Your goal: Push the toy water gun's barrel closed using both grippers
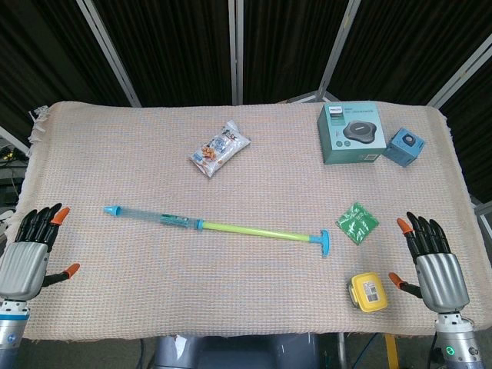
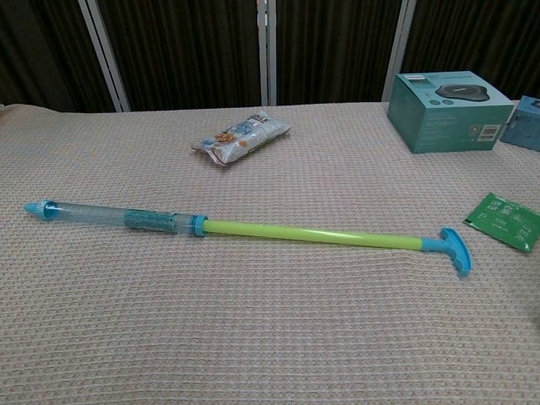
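Observation:
The toy water gun (image 1: 161, 219) (image 2: 126, 218) lies across the middle of the table, its clear barrel with a blue tip to the left. Its yellow-green plunger rod (image 1: 254, 231) (image 2: 312, 235) is pulled far out to the right and ends in a blue T-handle (image 1: 324, 244) (image 2: 454, 248). My left hand (image 1: 31, 246) hovers at the table's near left corner, fingers spread and empty, well left of the barrel tip. My right hand (image 1: 434, 261) is at the near right corner, also spread and empty, right of the handle. Neither hand shows in the chest view.
A snack bag (image 1: 220, 148) (image 2: 240, 138) lies behind the gun. A teal box (image 1: 351, 132) (image 2: 450, 99) and a small blue box (image 1: 405, 146) stand at the back right. A green packet (image 1: 357, 221) (image 2: 504, 220) and a small container with a yellow lid lie near my right hand.

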### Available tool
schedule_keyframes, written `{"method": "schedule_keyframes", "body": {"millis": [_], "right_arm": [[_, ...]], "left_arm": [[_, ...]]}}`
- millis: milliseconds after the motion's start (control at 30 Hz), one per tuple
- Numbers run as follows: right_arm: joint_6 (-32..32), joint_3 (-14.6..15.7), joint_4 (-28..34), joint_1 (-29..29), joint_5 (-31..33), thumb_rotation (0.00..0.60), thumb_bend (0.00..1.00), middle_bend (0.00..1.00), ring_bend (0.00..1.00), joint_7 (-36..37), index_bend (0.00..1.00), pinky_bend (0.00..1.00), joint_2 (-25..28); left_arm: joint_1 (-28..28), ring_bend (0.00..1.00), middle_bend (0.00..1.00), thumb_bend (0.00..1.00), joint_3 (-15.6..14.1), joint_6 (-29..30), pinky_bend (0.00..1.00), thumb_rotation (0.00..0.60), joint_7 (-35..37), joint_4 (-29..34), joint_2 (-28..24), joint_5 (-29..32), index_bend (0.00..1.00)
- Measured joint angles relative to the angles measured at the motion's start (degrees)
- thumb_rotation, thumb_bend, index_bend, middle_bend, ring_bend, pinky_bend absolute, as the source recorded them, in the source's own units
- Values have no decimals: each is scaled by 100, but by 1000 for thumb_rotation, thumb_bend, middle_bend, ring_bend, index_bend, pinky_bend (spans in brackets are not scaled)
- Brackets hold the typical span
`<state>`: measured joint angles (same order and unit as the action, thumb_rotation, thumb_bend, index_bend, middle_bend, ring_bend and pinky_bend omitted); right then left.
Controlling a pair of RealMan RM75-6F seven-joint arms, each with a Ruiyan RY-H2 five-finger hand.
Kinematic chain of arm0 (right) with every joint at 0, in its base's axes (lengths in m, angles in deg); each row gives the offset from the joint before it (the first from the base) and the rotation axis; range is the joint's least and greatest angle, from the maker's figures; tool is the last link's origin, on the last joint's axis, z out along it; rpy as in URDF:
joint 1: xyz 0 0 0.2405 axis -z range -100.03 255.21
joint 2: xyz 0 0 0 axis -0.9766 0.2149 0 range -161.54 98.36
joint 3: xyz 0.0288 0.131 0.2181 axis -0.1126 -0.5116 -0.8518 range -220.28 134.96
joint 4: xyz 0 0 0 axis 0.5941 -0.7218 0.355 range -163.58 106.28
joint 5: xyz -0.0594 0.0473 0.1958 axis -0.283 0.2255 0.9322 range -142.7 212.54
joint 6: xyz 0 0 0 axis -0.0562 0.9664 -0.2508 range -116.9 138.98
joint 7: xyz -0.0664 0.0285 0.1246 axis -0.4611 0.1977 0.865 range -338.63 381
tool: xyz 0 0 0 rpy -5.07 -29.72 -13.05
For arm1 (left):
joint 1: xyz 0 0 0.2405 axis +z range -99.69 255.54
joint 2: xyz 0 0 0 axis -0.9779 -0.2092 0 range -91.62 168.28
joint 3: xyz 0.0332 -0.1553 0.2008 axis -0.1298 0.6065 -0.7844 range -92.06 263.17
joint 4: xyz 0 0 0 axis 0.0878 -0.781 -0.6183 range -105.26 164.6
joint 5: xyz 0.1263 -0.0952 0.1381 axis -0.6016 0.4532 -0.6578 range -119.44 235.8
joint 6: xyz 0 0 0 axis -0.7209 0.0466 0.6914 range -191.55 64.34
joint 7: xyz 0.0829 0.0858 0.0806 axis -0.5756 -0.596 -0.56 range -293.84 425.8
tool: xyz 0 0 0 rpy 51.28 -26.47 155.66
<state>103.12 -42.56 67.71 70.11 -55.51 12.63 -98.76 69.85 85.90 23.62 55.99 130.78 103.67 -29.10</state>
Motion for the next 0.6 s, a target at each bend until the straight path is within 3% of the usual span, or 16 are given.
{"method": "schedule_keyframes", "body": {"millis": [200, 233, 300, 333, 367, 400, 467, 533, 600], "right_arm": [[-77, -11, -23, 14, -15, 600, 0, 0, 0, -32, 0, 0, -16], [-102, -10, -28, 11, -16, 600, 0, 28, 6, -36, 0, 0, -21], [-186, -9, -40, -11, -18, 600, 0, 204, 163, -42, 0, 2, -36], [-238, -9, -43, -31, -18, 600, 0, 386, 342, -42, 0, 65, -43], [-303, -14, -45, -60, -16, 600, 0, 563, 541, -39, 0, 226, -53], [-411, -27, -46, -115, -10, 600, 0, 666, 651, -32, 0, 374, -65], [-623, -60, -42, -231, 12, 600, 0, 862, 862, -20, 27, 817, -74], [-948, -125, -32, -421, 60, 600, 0, 938, 945, -7, 84, 970, -79], [-1349, -215, -8, -651, 157, 600, 0, 976, 982, 14, 144, 1000, -79]], "left_arm": [[-2, 0, 0, 0, 8, -49, 0, 600, -47, -10, 31, -23, 0], [-5, 0, 0, 0, 13, -59, 0, 600, -55, -12, 35, -23, 0], [-11, 0, 0, 0, 21, -75, 0, 600, -75, -17, 42, -24, 0], [-21, 0, 0, 0, 30, -93, 0, 600, -87, -23, 49, -23, 0], [-31, 0, 0, 0, 42, -109, 0, 600, -95, -28, 57, -17, 0], [-41, 0, 0, 0, 53, -126, 0, 600, -103, -35, 65, -8, 0], [-68, 0, 0, 0, 74, -184, 0, 600, -126, -57, 89, 28, 0], [-104, 0, 0, 0, 97, -269, 0, 600, -155, -89, 123, 81, 0], [-145, 0, 0, 0, 127, -346, 0, 600, -209, -129, 156, 140, 0]]}}
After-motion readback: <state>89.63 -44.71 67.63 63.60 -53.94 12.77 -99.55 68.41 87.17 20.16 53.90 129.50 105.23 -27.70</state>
